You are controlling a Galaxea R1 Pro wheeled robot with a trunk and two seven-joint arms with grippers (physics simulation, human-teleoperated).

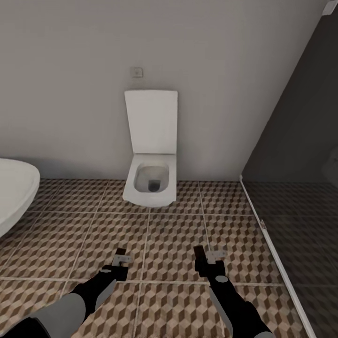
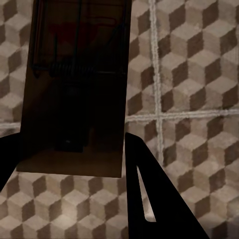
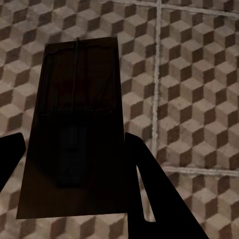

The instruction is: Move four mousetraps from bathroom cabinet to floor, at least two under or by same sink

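Tiles of the bathroom floor fill my view, a mousetrap in each gripper.

Ahead I see a grey wall with a white toilet, lid up, a dark glass shower screen on my right and a white sink on my left. My left gripper is clamped on the left mousetrap, a dark wooden slab with its spring showing, held above the cube-patterned tiles between the black fingers. My right gripper grips the right mousetrap the same way, also off the floor.
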